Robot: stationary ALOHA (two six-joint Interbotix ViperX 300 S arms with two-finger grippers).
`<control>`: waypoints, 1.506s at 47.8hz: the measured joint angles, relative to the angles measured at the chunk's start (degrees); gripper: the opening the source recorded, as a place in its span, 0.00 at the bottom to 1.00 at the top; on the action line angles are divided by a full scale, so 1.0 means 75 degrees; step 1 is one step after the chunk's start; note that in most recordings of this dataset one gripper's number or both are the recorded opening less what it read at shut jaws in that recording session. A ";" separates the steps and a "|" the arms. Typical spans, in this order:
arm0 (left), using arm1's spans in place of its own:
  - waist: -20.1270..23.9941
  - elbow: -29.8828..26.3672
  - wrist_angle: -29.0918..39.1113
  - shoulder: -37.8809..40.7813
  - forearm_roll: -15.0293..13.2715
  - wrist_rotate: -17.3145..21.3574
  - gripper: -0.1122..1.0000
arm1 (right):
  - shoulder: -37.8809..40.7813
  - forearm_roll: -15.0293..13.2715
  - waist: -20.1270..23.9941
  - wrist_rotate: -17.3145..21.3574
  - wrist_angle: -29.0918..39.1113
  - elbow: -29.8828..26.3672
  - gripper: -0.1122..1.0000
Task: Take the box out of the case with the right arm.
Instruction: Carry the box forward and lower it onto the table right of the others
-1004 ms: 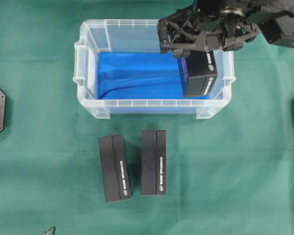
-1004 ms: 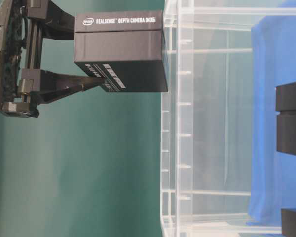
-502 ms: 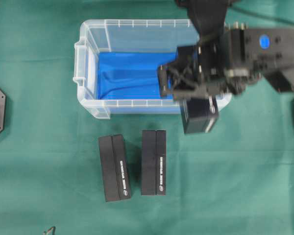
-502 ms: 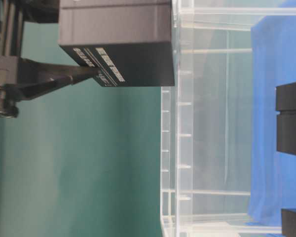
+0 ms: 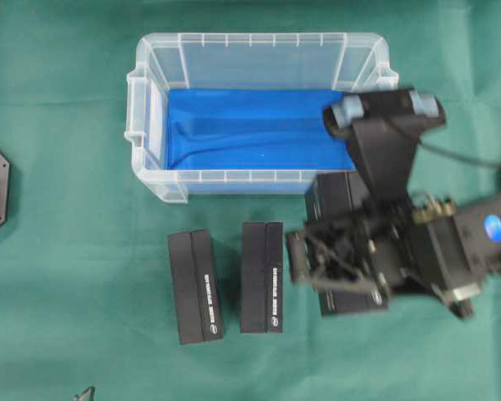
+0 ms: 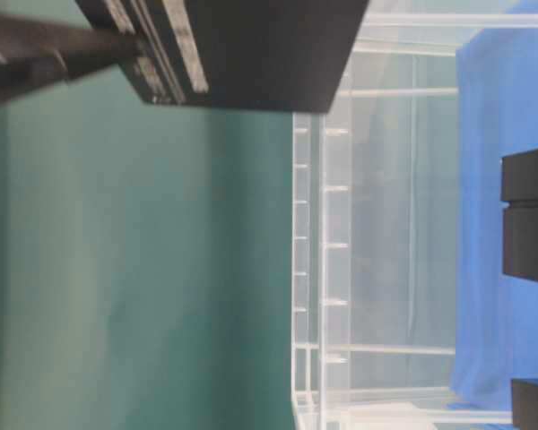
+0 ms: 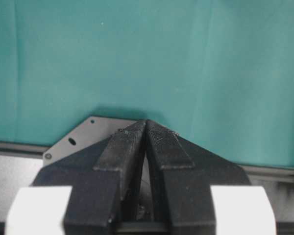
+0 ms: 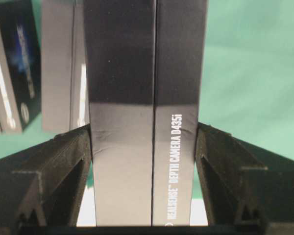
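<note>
- Right gripper [image 8: 144,147] clamping the box [image 8: 146,98] between both fingers [image 8: 54,161], one on each long side.
- Box [image 5: 348,251] hanging outside the case [image 5: 150,109], just off its 5 o'clock corner, over the green cloth [image 5: 67,292], not touching it.
- Blue lining [image 5: 242,129] showing bare in the case.
- Two more black boxes [image 5: 196,286] [image 5: 261,277] lying side by side at 6 o'clock of the case, at 9 o'clock of the held box.
- Left gripper [image 7: 146,128] sitting with its jaws pressed together, holding nothing, over green cloth.
</note>
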 measured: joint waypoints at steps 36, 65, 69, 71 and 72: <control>-0.0012 0.0000 0.0000 0.0000 0.0012 0.0000 0.10 | 0.0211 0.0000 0.0410 0.0398 0.0445 -0.0363 0.70; 0.0000 0.0000 0.0000 0.0000 0.0012 -0.0012 0.10 | 0.0258 0.0258 0.0410 0.1102 -0.1418 0.1945 0.70; 0.0000 0.0000 0.0000 0.0000 0.0000 -0.0012 0.10 | 0.0258 0.0270 0.0398 0.1266 -0.1852 0.2309 0.70; 0.0000 0.0000 0.0000 0.0000 0.0012 -0.0012 0.10 | 0.0258 0.0270 0.0398 0.1324 -0.2027 0.2449 0.70; 0.0000 0.0000 0.0000 0.0000 0.0012 -0.0012 0.10 | 0.0258 0.0270 0.0398 0.1348 -0.2109 0.2520 0.70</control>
